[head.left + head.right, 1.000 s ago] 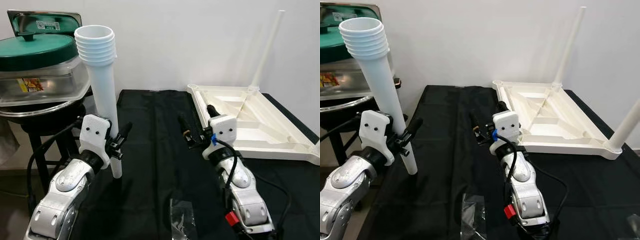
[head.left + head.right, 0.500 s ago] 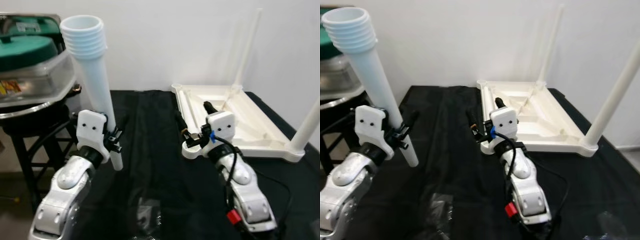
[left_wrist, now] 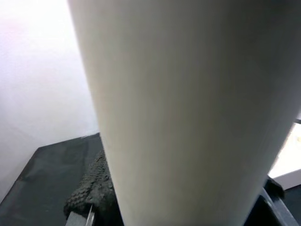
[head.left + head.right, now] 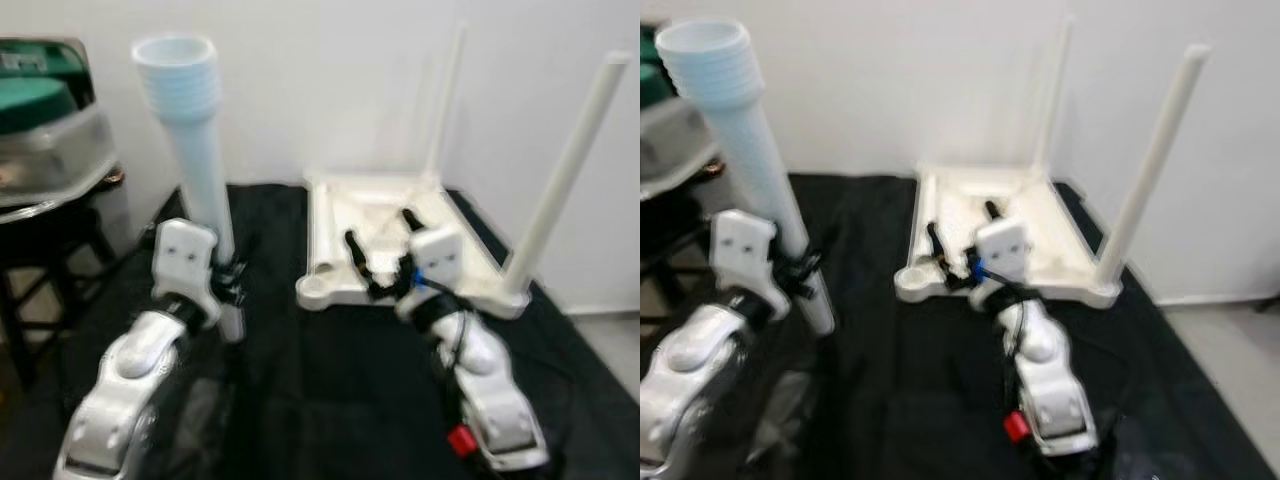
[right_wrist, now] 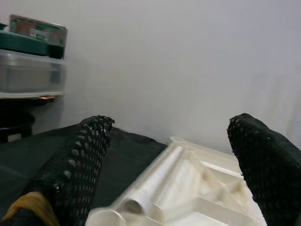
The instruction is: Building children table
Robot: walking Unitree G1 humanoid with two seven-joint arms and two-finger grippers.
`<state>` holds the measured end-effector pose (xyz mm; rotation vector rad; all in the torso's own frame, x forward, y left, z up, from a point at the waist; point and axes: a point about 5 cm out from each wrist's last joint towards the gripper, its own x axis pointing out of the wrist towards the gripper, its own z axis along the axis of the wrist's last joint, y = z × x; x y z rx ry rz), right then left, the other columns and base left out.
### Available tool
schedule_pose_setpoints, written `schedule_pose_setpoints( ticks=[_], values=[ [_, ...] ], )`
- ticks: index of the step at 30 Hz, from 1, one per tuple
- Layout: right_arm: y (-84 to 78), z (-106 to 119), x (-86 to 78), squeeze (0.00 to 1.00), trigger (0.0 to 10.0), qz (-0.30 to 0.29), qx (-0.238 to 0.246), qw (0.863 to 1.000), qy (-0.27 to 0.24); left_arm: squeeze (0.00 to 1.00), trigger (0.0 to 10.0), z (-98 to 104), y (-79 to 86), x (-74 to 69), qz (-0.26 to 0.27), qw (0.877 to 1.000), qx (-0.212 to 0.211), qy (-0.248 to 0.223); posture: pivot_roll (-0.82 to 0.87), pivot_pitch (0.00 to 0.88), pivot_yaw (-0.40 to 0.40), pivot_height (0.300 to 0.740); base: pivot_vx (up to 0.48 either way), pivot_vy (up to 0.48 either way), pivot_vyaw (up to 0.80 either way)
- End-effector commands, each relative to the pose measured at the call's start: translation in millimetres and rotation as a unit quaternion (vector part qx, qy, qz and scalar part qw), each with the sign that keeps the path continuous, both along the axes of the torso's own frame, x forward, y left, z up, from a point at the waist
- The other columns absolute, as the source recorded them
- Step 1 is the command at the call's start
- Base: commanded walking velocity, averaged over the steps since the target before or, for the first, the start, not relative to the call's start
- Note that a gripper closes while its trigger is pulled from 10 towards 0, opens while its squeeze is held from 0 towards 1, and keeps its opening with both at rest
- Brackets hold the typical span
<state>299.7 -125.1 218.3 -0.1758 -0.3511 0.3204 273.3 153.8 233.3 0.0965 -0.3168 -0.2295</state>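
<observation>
Left eye view: the left end effector (image 4: 232, 283) is clamped on a white table leg (image 4: 197, 170), held nearly upright with its ribbed, open end uppermost and its lower end well above the black-covered bench (image 4: 330, 390). In the left wrist view the leg's shaft lies hard against one black finger (image 3: 91, 188).

The white tabletop (image 4: 400, 225) lies upside down on the bench toward the wall. Two legs are already seated: one at the far corner (image 4: 444, 95) and one at the near right corner (image 4: 565, 170).

The right end effector (image 4: 378, 255) hovers at the tabletop's near edge, fingers (image 5: 77, 160) spread apart and gripping nothing. An empty round socket (image 4: 316, 289) sits at the near left corner.

Step in hand, by judgement: fitting the third leg. The next move would call for inverting the leg so the ribbed end faces down, aligning it over that socket, and seating it while the right end effector steadies the tabletop.
</observation>
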Motion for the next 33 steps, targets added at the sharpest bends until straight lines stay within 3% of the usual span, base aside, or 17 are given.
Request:
schedule_pose_setpoints(
  ticks=[1,16,33],
  values=[
    [-7.1,1.2,1.2,0.0,10.0,-0.022,-0.006,1.0,-0.001,0.0,10.0,-0.2,-4.4,1.9,-0.007,1.0,0.002,-0.001,0.03,0.0,-0.019,0.74,0.0,-0.36,0.0],
    [-10.9,-8.2,3.8,0.0,10.0,-0.056,-0.016,0.998,0.015,0.0,10.0,0.7,-3.2,3.1,0.003,1.0,-0.001,-0.008,0.03,0.0,-0.022,0.74,0.0,-0.359,0.0],
    [-23.7,-19.7,7.0,0.0,10.0,-0.1,-0.027,0.994,0.038,0.0,10.0,-0.8,-1.5,6.7,0.025,1.0,-0.009,-0.01,0.02,0.0,-0.018,0.74,0.0,0.0,0.0]
  ],
)
